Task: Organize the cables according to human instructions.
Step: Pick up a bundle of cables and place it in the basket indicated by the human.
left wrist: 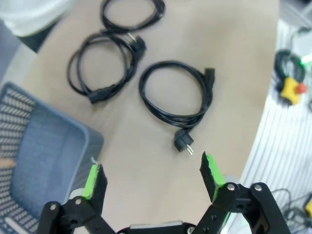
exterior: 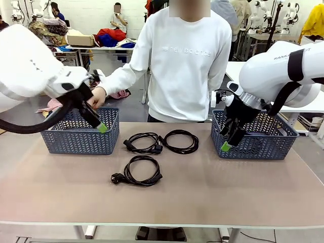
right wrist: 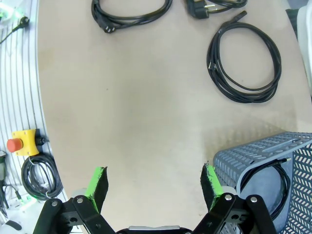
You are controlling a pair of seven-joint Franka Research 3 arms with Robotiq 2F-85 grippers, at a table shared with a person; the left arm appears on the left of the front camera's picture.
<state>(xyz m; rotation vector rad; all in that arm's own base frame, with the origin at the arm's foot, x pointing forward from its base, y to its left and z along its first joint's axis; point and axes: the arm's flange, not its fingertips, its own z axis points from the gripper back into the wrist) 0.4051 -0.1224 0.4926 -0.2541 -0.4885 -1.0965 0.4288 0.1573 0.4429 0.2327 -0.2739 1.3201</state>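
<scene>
Three cords (exterior: 155, 177) on tabletop (exterior: 202, 197) left of right basket (exterior: 263, 147), unsorted; fourth cord (right wrist: 286, 183) stowed inside; left end effector (left wrist: 152, 170), right end effector (right wrist: 155, 178) spread, empty.

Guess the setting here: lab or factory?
Likely a robot lab or data-collection room: an emergency-stop button beside the table, and a worktable behind piled with clothes.

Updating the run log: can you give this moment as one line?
left gripper open, empty | right gripper open, empty | three cables on table | one cable in right basket
</scene>
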